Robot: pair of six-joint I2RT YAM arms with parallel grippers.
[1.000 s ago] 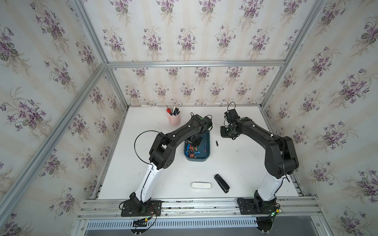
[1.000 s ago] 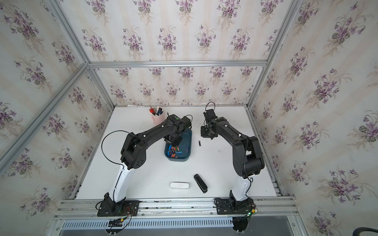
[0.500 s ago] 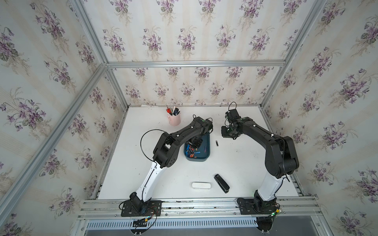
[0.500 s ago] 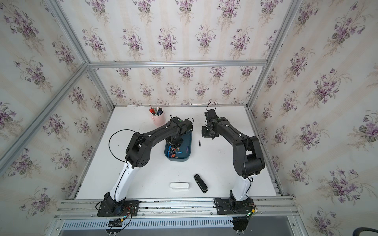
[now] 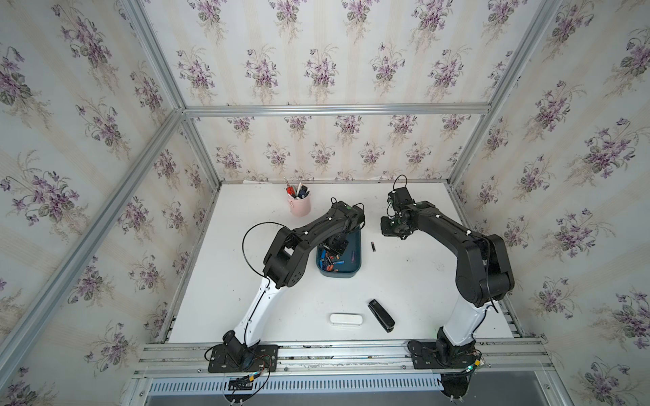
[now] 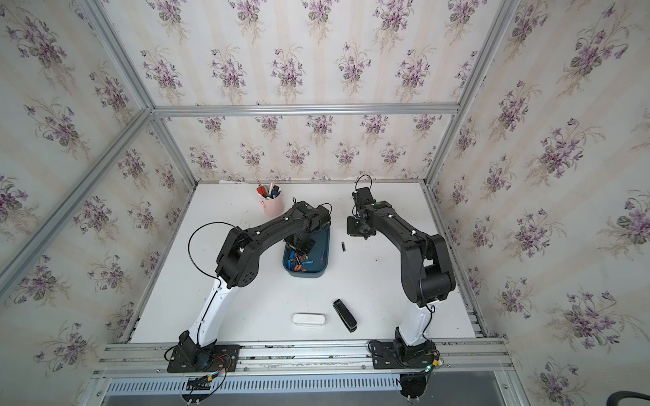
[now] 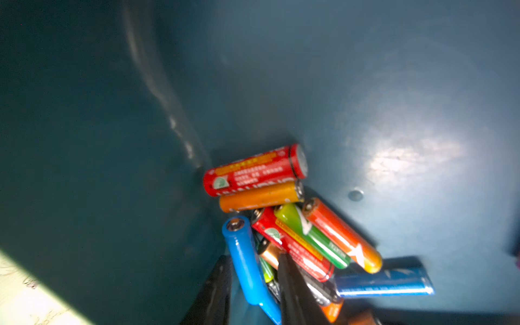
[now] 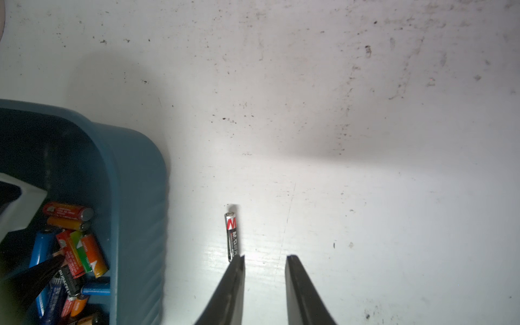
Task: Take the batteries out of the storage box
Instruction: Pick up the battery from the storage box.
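In the storage box (image 7: pixel 309 84) the left gripper (image 7: pixel 253 256) jaws straddle a blue battery (image 7: pixel 242 259); whether clamped, I cannot tell. Pinch mid-length, lift straight. Right gripper (image 8: pixel 266 257) jaws apart, empty.

The white table (image 5: pixel 404 281), scuffed and speckled with dark marks, carried five things. Near its centre sat the teal storage box (image 5: pixel 339 275). A black battery (image 5: pixel 373 246) lay loose just off the box's 3 o'clock side, not touching it. A pink cup (image 5: pixel 300 205) stood upright at the box's 11 o'clock. Toward 6 o'clock lay a white case (image 5: pixel 346 319), with a black oblong object (image 5: pixel 381 315) near its 3 o'clock end.
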